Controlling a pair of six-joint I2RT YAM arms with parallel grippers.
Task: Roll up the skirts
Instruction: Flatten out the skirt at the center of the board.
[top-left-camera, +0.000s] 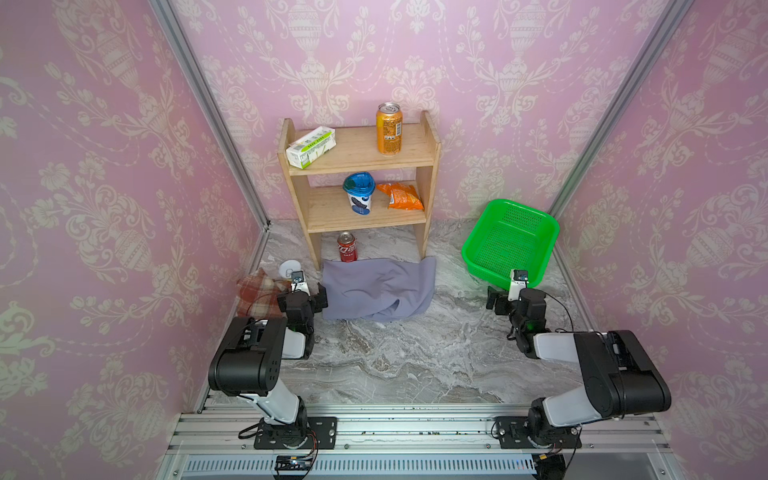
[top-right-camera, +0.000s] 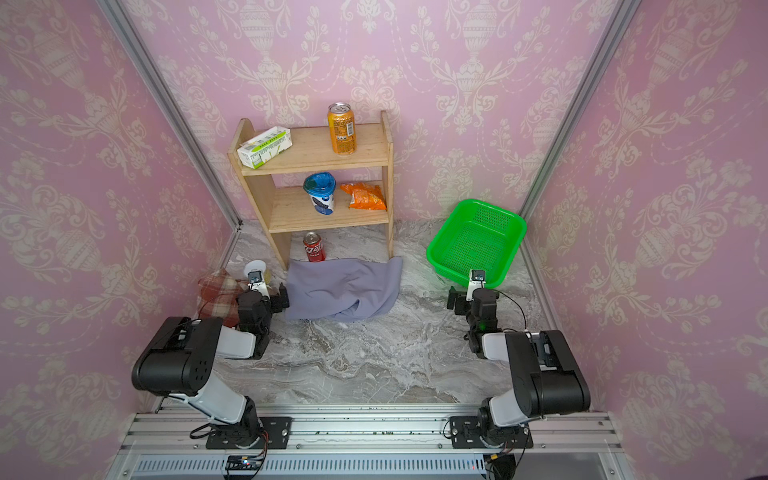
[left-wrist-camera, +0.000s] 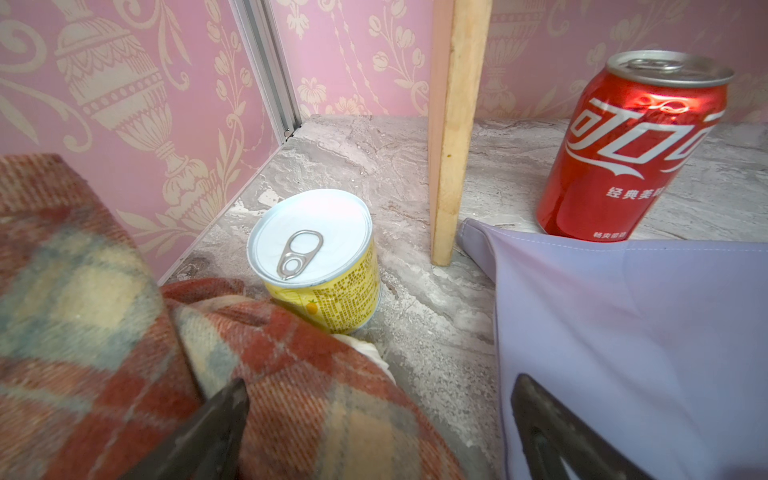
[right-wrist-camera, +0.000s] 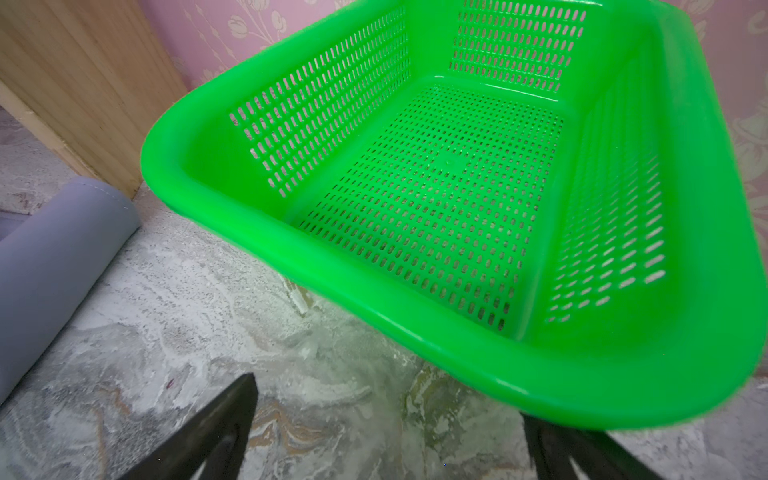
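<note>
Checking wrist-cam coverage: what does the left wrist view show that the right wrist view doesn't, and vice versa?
Left wrist only: the woolly red-brown and cream plaid skirt, a short yellow tin with a pull-tab lid, an upright red cola can.
Right wrist only: the green perforated plastic basket.
Both: the plain lavender-grey cloth skirt, the light wooden shelf, the grey marbled tabletop, pink patterned wallpaper.

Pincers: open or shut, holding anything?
Left pincer: open, holding nothing.
Right pincer: open, holding nothing.
</note>
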